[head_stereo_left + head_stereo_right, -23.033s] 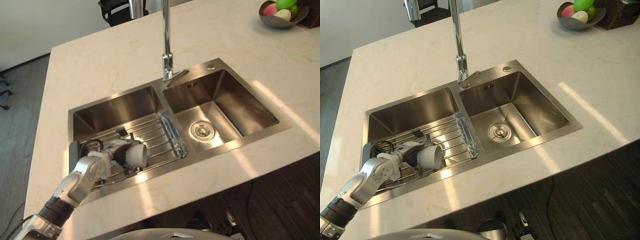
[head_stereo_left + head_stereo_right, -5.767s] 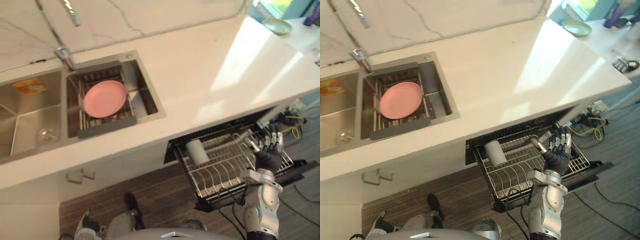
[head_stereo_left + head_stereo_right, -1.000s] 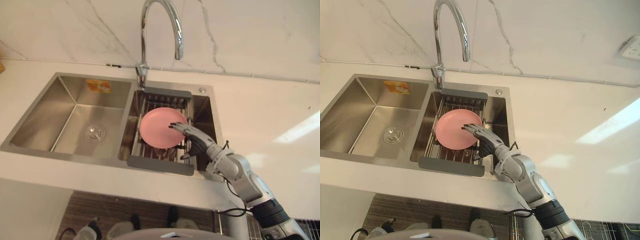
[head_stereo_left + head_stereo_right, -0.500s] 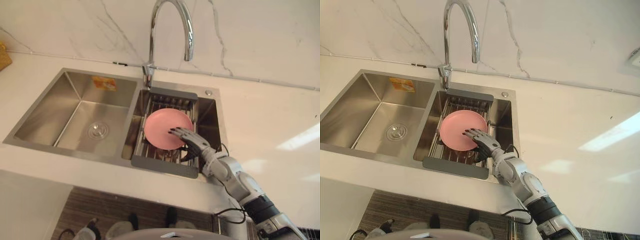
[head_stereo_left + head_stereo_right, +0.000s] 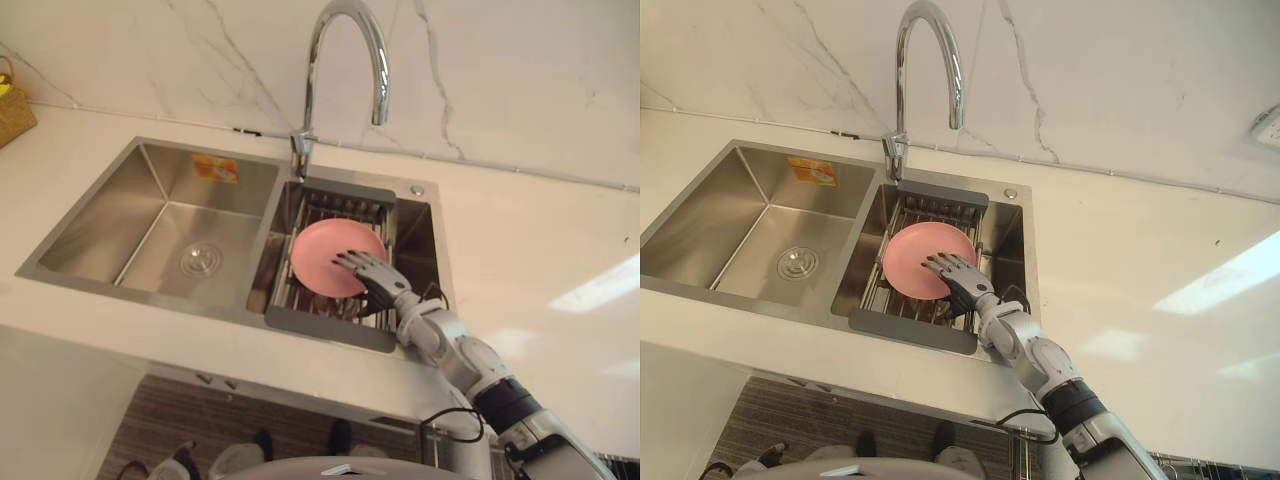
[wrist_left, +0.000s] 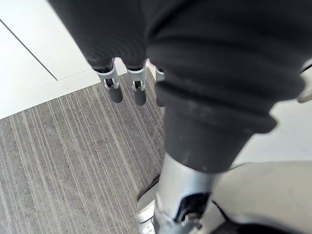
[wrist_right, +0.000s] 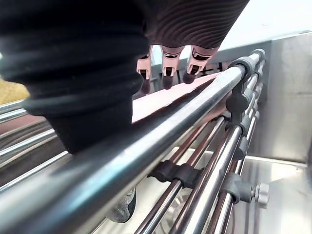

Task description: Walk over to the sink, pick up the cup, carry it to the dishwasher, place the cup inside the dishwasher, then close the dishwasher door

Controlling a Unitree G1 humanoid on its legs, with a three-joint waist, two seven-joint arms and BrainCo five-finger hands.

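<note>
Just right hand (image 5: 378, 283), fingers (image 5: 354, 264) outstretched, over right edge of pink plate (image 5: 322, 255) (rack (image 5: 330, 327) rails close beneath)

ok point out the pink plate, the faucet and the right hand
pink plate (image 5: 318, 255), left eye view, its bare left half
faucet (image 5: 307, 95), left eye view, its upright neck
right hand (image 5: 376, 281), left eye view, back of the hand

We are looking down at a home-style kitchen: a double-bowl steel sink (image 5: 150, 215) is sitting in a pale stone countertop (image 5: 540, 250), a tall curved tap (image 5: 309, 90) is arching over it before a marble-veined wall (image 5: 520, 80), and a pink plate (image 5: 322, 255) is lying on a sink rack (image 5: 330, 327)
</note>
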